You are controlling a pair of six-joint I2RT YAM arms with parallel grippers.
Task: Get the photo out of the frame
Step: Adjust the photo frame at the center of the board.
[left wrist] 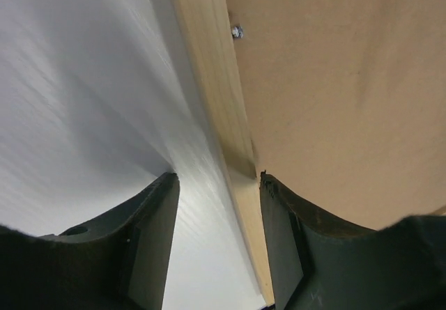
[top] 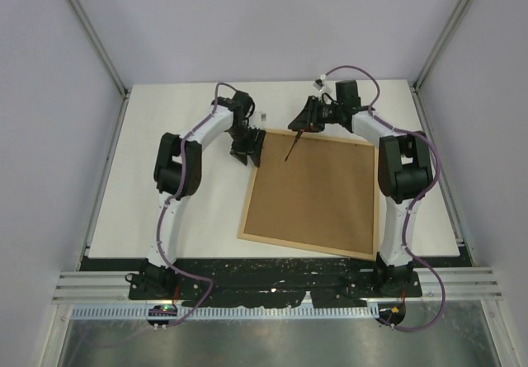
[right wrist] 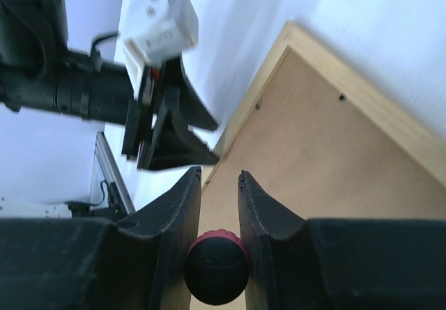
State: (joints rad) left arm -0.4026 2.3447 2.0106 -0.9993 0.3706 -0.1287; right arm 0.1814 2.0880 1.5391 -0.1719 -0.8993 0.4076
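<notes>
Left gripper [left wrist: 217, 181] gapes astride the frame [left wrist: 209, 59], holding nothing — the right gripper [right wrist: 220, 174], clamped on a thin tool [right wrist: 216, 268], could shove it askew.

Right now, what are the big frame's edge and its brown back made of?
The frame edge looks like pale, unpainted wood: faint grain lines show in the left wrist view. The back panel looks like matte brown fibreboard or stiff card, flat and even with no grain; I cannot tell which.
</notes>
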